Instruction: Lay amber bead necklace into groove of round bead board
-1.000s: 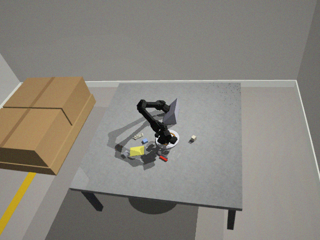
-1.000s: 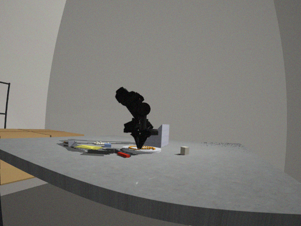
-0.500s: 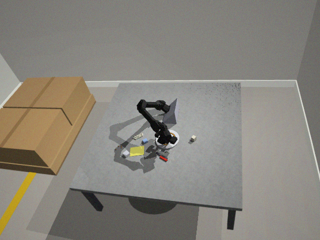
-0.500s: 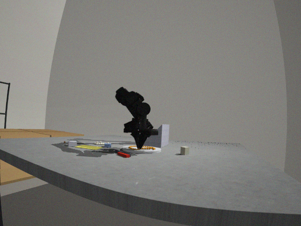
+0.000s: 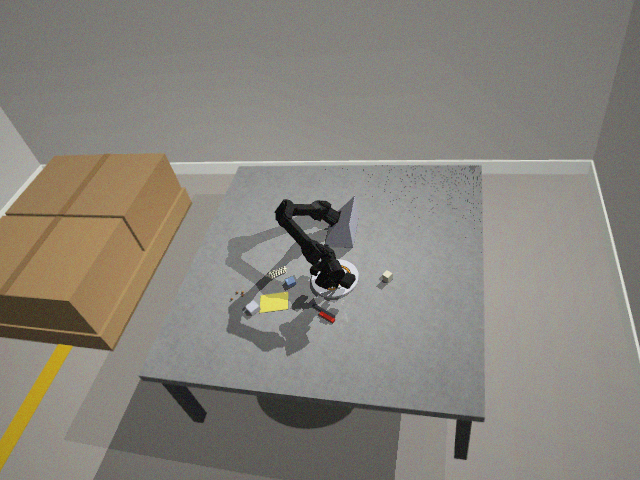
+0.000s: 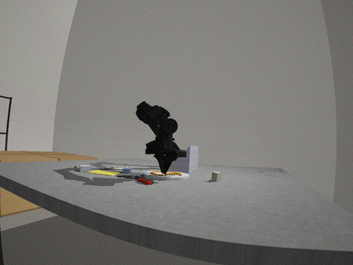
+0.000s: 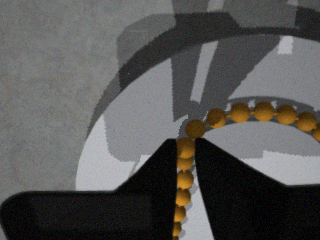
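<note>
While a big brown box (image 5: 82, 242) sits off the table (image 5: 403, 335) at 9 o'clock, a yellow sheet (image 5: 273, 302) lies on the table left of the arm. The black gripper (image 7: 189, 150) is pinched nearly shut on the amber bead necklace (image 7: 185, 165). The necklace rests on the round bead board (image 7: 125, 150), curving off toward 3 o'clock. A small cream cube (image 5: 386, 276) sits at 3 o'clock.

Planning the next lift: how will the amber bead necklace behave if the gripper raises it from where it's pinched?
Likely floppy: the amber bead necklace bends sharply just past the gripper, so the free strand should sag and trail. The pinch sits on round beads, so it may slip sideways. Probably light; small beads lying on the round bead board.
</note>
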`<action>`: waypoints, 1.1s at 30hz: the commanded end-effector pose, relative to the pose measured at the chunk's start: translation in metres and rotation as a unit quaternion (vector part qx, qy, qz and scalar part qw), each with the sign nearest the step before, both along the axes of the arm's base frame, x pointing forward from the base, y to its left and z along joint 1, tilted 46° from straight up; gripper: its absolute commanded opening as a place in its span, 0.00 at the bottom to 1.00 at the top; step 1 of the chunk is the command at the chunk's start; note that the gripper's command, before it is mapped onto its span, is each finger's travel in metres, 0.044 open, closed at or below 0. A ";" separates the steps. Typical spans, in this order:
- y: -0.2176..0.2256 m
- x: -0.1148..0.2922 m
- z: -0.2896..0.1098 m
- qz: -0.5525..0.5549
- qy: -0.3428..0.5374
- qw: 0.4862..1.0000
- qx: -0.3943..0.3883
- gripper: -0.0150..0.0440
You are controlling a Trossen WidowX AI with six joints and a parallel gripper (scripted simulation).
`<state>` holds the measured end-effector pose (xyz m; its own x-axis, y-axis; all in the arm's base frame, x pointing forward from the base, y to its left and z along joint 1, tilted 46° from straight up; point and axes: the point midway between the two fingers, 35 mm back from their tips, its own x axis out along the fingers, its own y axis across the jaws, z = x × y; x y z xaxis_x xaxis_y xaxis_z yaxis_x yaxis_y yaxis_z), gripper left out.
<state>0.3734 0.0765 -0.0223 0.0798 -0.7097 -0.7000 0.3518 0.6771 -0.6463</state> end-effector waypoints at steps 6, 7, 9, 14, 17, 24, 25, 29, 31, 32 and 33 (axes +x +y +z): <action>0.000 0.003 -0.004 -0.002 0.000 1.000 -0.001 0.25; -0.001 0.003 -0.005 -0.002 0.000 1.000 -0.001 0.25; -0.003 0.003 -0.007 -0.002 0.000 1.000 -0.001 0.25; -0.001 0.003 -0.006 -0.002 -0.002 1.000 0.001 0.30; -0.001 0.003 -0.006 -0.002 -0.002 1.000 0.001 0.43; -0.001 0.003 -0.006 -0.002 -0.002 1.000 0.001 0.74; -0.001 0.003 -0.006 -0.002 -0.002 1.000 0.001 0.79; 0.002 0.003 -0.002 -0.002 0.000 1.000 0.000 0.97; 0.001 0.003 -0.004 -0.001 0.000 1.000 0.000 1.00; 0.002 0.003 -0.003 -0.002 0.000 1.000 0.000 1.00; 0.003 0.003 -0.002 -0.002 0.000 1.000 0.000 1.00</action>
<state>0.3763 0.0773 -0.0265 0.0790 -0.7096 -0.7001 0.3519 0.6769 -0.6464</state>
